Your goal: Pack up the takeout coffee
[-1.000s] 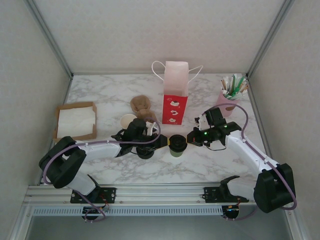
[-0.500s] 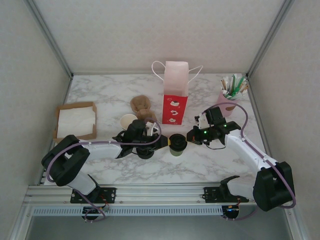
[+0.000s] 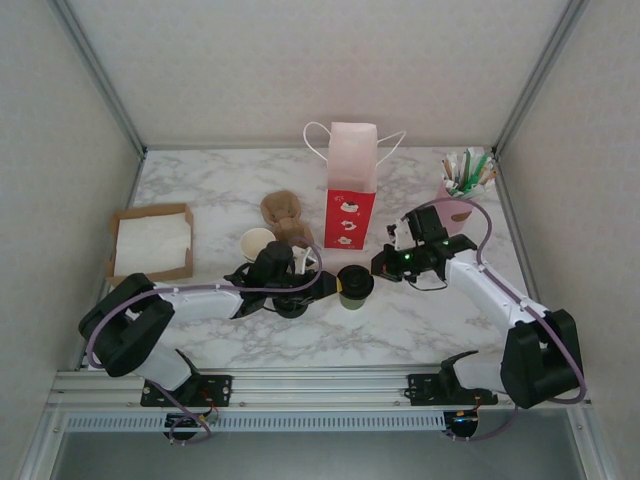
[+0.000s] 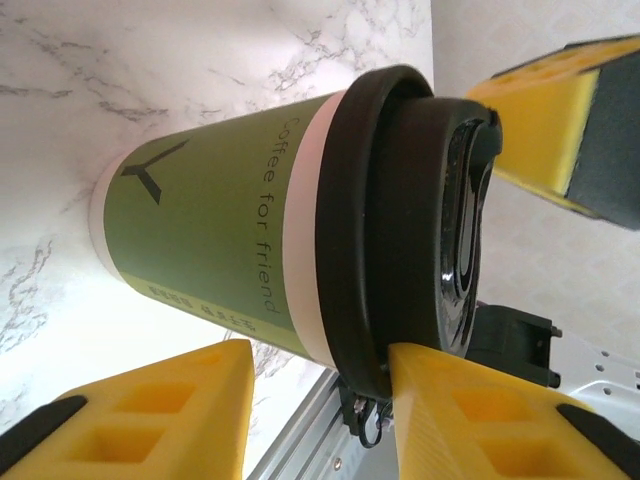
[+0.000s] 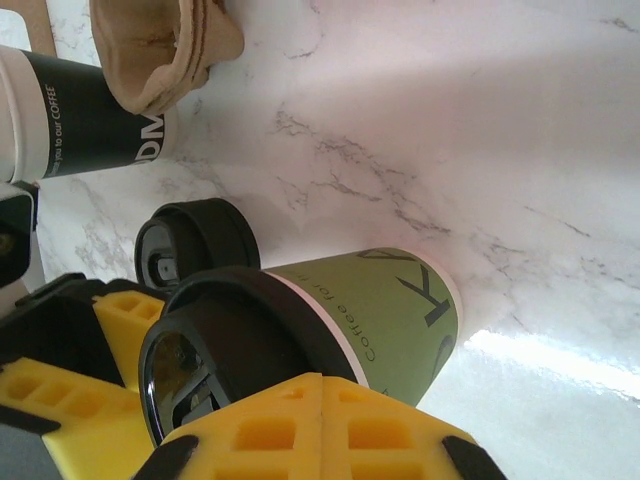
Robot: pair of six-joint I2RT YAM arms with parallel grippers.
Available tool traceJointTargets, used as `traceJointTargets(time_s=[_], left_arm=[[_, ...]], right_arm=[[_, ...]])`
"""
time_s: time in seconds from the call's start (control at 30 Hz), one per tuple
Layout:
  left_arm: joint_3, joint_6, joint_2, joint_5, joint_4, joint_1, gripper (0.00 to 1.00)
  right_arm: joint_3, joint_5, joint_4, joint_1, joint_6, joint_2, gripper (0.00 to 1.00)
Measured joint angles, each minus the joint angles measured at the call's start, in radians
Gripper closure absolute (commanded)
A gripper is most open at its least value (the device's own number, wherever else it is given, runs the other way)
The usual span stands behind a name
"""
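One upright takeout coffee is flanked: left gripper, jaws parted, at 9 o'clock; right gripper, pinched together, at 2.

**Table, contents by position**

1. Takeout coffee: upright, directly ahead of the left gripper, at the tips of its fingers. The right gripper is just beside the cup on its opposite side, pointing at it.
2. Loose lid: flat on the table, under the left gripper's wrist, behind its fingers.
3. Lidless cup: near the left gripper's wrist, on its far side.
4. Cardboard cup carrier: just beyond the lidless cup.
5. Paper bag: upright, beyond the gap between the two grippers.
6. Utensil cup: behind the right gripper, toward the far right corner.
7. Napkin tray: well apart, outboard of the left arm.
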Motion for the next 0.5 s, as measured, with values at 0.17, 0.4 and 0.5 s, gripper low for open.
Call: traceJointTargets(time_s=[0.17, 0.4, 0.5], left_arm=[[0.002, 0.0, -0.007, -0.001, -0.024, -0.002, 0.51], [0.013, 0.012, -0.056, -0.02, -0.098, -0.009, 0.46], [0.023, 0.021, -0.089, -0.025, -0.129, -0.008, 0.46]], right_arm=[[0.039, 0.001, -0.02, 0.0, -0.015, 0.038, 1.0], [0.061, 0.046, -0.062, -0.011, -0.023, 0.038, 0.94], [0.061, 0.07, -0.097, -0.012, -0.023, 0.008, 0.9]])
